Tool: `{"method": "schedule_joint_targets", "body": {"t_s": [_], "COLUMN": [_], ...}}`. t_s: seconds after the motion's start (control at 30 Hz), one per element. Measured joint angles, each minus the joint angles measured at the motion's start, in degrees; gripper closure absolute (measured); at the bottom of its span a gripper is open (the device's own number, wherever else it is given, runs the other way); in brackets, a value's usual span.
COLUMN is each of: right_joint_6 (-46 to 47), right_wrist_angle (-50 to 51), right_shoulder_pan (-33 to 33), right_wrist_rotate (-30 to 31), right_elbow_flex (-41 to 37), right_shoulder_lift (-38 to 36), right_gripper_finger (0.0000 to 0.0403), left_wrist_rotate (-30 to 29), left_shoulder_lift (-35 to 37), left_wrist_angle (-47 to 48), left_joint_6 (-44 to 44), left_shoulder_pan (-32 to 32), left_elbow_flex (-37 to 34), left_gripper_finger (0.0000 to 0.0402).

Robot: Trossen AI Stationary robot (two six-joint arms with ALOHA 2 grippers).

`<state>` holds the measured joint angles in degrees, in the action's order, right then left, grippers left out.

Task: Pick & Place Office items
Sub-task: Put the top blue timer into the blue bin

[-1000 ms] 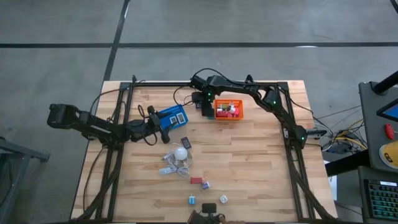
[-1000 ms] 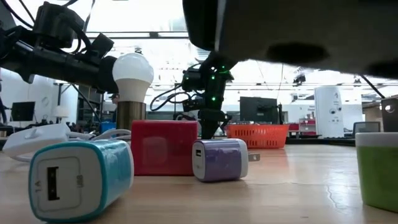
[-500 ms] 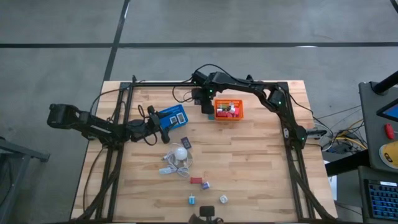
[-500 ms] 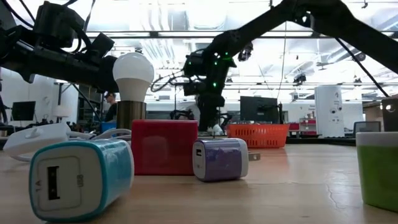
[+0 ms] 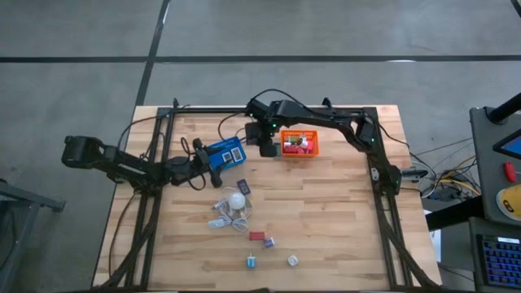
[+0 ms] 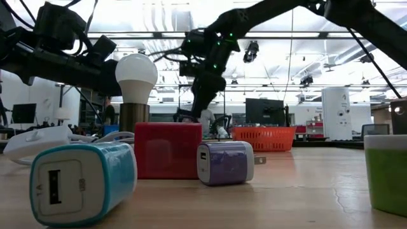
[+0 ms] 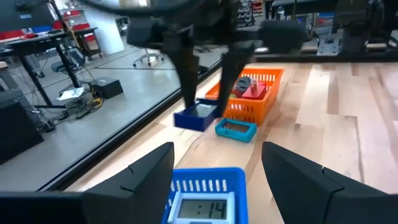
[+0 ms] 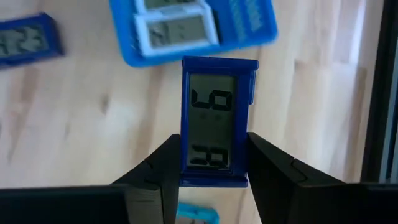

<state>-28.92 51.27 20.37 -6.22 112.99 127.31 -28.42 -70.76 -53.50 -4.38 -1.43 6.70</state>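
My right gripper (image 5: pixel 264 143) (image 8: pixel 214 140) is shut on a dark blue clock (image 8: pixel 214 118) with a grey display, in the air between the blue basket (image 5: pixel 227 152) and the orange basket (image 5: pixel 299 143). My left gripper (image 5: pixel 203 159) (image 7: pixel 214 152) is open and level at the blue basket's left end. Its fingers stand on either side of the basket's rim (image 7: pixel 205 177); I cannot tell if they touch it. Small office items lie near the front edge: a red block (image 5: pixel 257 236), a purple piece (image 5: pixel 269 242), a teal piece (image 5: pixel 251 261) and a white cube (image 5: pixel 291 260). My right gripper pinches the clock's two long side edges (image 8: pixel 184 168) between its two fingers, at the end nearest the wrist. The fingers (image 7: pixel 186 68) come steeply from above and lie along the clock. The clock (image 7: pixel 196 117) is lifted clear of the table, display toward the wrist.
A white bulb (image 5: pixel 236 200) with its cord lies mid-table. Another blue clock (image 8: pixel 25 40) lies on the wood between the blue basket and the bulb, and a teal one (image 7: pixel 236 129) by the orange basket. The blue basket holds pale display units (image 8: pixel 177 28). Bare wood spreads at the right.
My right gripper has risen with the blue clock and gone a little toward the blue basket, rolling slightly; the clock is now clear above the table. The left arm has kept still.
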Motion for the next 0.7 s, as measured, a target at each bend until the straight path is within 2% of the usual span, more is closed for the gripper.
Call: {"method": "schedule_joint_targets", "body": {"t_s": [0.33,0.57,0.7], "right_joint_6": [-2.0,-2.11,-2.99], "right_wrist_angle": [-2.96,-9.48,-13.56], "right_shoulder_pan": [-3.02,-4.02,-5.32], "right_wrist_rotate": [0.18,0.46,5.51], "right_elbow_flex": [1.01,2.14,2.14], "right_shoulder_lift": [-0.15,-0.26,-0.26], "right_gripper_finger": [0.0266,0.0266,0.0266], "left_wrist_rotate": [-1.6,-4.39,-4.58], "left_shoulder_lift": [0.61,0.72,0.72], "left_wrist_angle": [1.55,1.28,-2.57], "left_joint_6": [-0.26,2.85,7.82], "left_shoulder_pan": [0.0,0.0,-0.37], "left_elbow_flex": [-0.47,-0.5,-0.5], "left_gripper_finger": [0.0154,0.0154,0.0154]}}
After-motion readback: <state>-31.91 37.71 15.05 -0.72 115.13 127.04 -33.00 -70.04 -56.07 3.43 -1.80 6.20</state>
